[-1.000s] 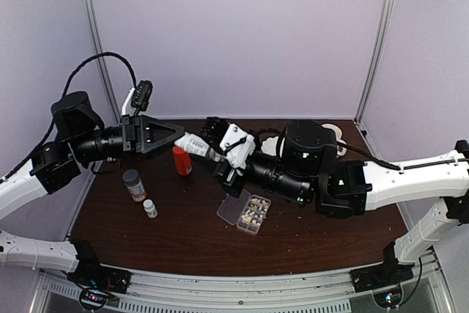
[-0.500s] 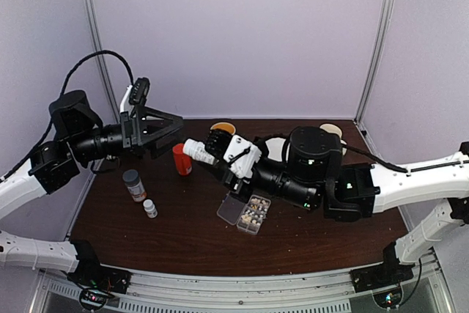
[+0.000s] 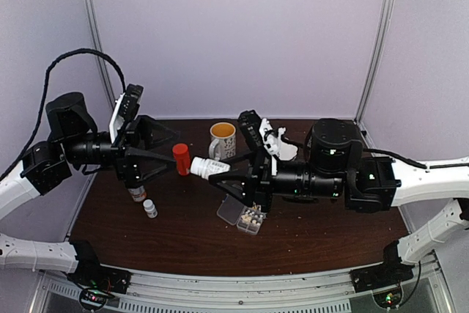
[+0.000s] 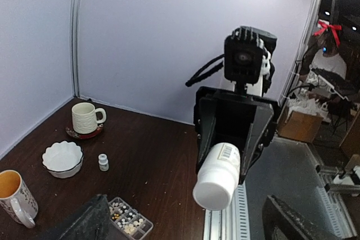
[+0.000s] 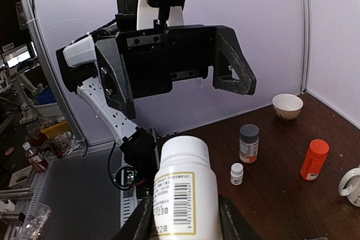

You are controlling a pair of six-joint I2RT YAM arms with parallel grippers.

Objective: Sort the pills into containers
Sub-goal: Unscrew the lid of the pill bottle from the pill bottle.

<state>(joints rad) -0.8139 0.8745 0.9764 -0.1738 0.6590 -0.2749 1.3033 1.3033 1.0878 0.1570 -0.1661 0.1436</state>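
A white bottle with a barcode label (image 5: 185, 189) lies gripped between my right gripper's (image 5: 185, 220) fingers, cap pointing away. From above, the white bottle (image 3: 207, 167) hangs above the table in the right gripper (image 3: 223, 170). My left gripper (image 3: 167, 153) stands open and empty to the left of the cap, apart from it. Its dark fingertips (image 4: 84, 226) frame the left wrist view, where the left gripper (image 4: 185, 227) faces the bottle (image 4: 216, 172). The clear organizer box (image 3: 245, 215), lid open, lies below the right gripper. Pills (image 4: 126, 223) sit in its containers (image 4: 134, 229).
A red-orange bottle (image 3: 181, 159), a grey-capped bottle (image 3: 135, 192) and a small white bottle (image 3: 150, 208) stand at the left. A mug (image 3: 222, 137) stands behind the bottle. Farther right are a white bowl (image 4: 63, 158), a cream mug (image 4: 84, 117) and another small bottle (image 4: 103, 162).
My left gripper has opened. The right gripper has kept the bottle and swung, uncovering the mug.
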